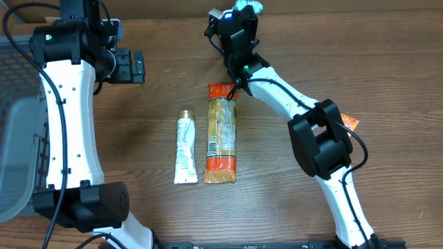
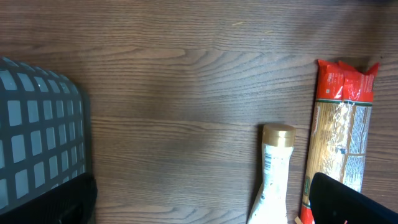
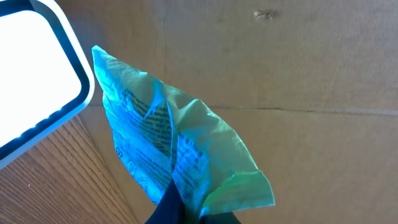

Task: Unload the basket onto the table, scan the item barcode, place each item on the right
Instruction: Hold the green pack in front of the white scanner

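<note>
Dark wood-grain tabletop [image 1: 159, 41]; the right end effector [image 3: 179, 211] is pinched onto a crinkly pale green plastic packet [image 3: 180, 143], the left end effector [image 1: 136, 66] spread wide apart.

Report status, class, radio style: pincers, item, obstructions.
Left pincer open, empty. Right pincer shut on green packet, beside lit panel. Tube, pasta pack on table, out of the way.

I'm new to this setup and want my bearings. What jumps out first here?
A crinkled green packet is pinched in the right arm's jaws at the far side of the table, beside a glowing white panel. Mid-table, a long pasta packet and a white tube lie side by side.
</note>
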Action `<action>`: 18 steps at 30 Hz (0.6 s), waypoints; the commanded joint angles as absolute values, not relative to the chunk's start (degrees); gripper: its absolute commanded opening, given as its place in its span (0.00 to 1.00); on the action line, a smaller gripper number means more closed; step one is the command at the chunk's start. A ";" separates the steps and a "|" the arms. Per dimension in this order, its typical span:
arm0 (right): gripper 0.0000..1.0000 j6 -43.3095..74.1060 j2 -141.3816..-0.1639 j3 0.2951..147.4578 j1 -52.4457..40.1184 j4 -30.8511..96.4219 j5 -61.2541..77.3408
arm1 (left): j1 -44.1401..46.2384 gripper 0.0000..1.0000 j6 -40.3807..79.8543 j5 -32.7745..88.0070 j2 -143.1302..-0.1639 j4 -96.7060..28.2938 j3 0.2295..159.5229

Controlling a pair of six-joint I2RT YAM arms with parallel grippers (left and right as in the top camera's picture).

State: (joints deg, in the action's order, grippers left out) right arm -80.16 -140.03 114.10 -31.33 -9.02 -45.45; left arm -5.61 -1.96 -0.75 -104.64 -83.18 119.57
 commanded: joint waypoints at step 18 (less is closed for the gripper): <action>0.04 -57.98 -129.43 115.46 -34.68 1.23 -46.92 | -5.21 1.00 -3.01 -1.06 -105.32 -83.29 119.61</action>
State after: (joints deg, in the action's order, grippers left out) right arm -66.65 -138.50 114.08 -34.20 -0.62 -46.02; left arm -5.61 -1.96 -0.75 -104.64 -83.15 119.57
